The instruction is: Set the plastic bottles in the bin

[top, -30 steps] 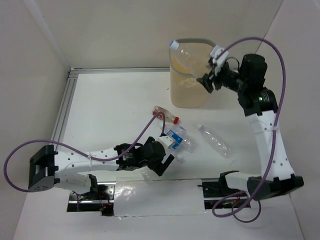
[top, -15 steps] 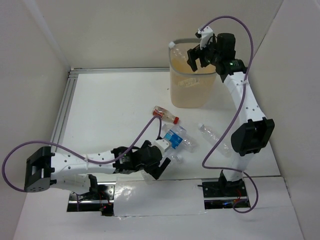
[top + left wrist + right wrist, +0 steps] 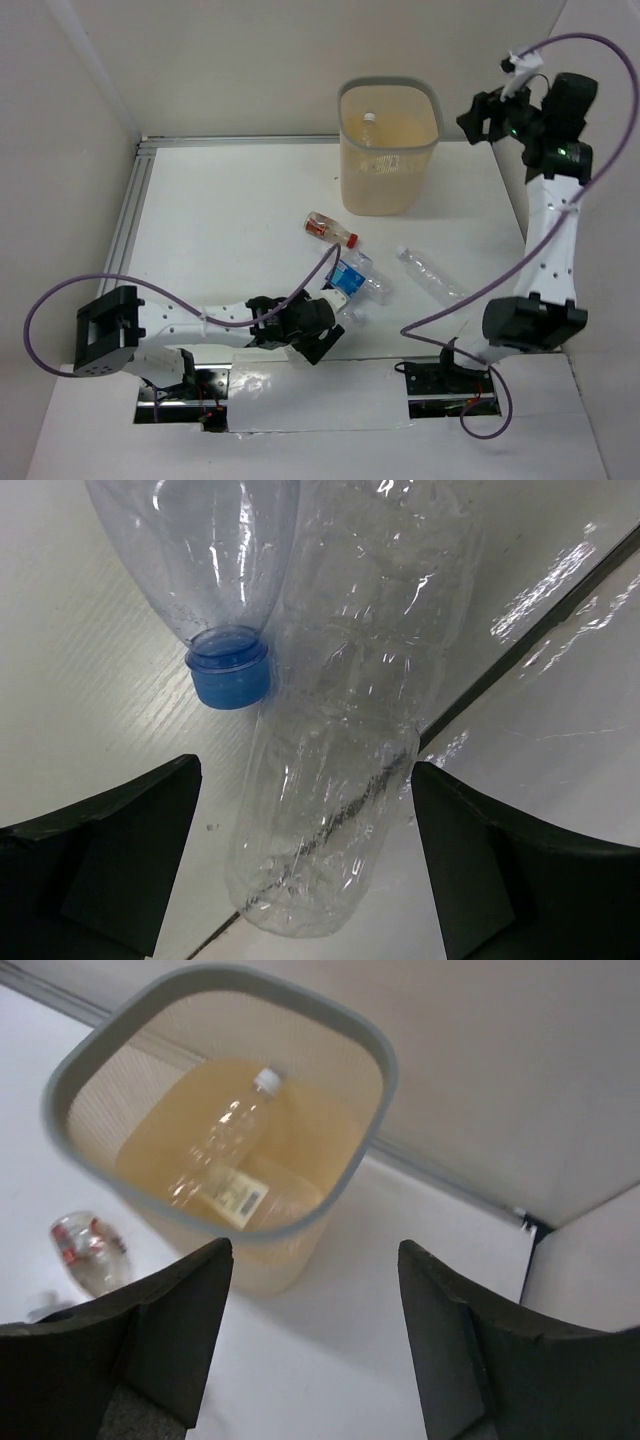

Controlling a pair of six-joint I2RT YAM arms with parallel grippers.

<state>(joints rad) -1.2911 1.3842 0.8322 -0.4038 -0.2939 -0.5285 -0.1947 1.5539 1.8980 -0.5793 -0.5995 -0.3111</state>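
Observation:
The beige bin stands at the back; the right wrist view shows it from above. A clear bottle with a white cap lies inside it. My right gripper is open and empty, raised to the right of the bin. My left gripper is open at the table's front, its fingers on either side of a clear crumpled bottle. A blue-capped bottle lies beside that one. On the table lie a red-labelled bottle, a blue-labelled bottle and a clear bottle.
A metal rail runs along the table's left side and back. White walls close in the left, back and right. A shiny taped strip runs along the front edge between the arm bases. The red-labelled bottle also shows in the right wrist view.
The right gripper let its bottle go above the bin; the bottle now lies inside. The right arm swung away to the right. The left gripper shifted a little toward the front over the clear bottle.

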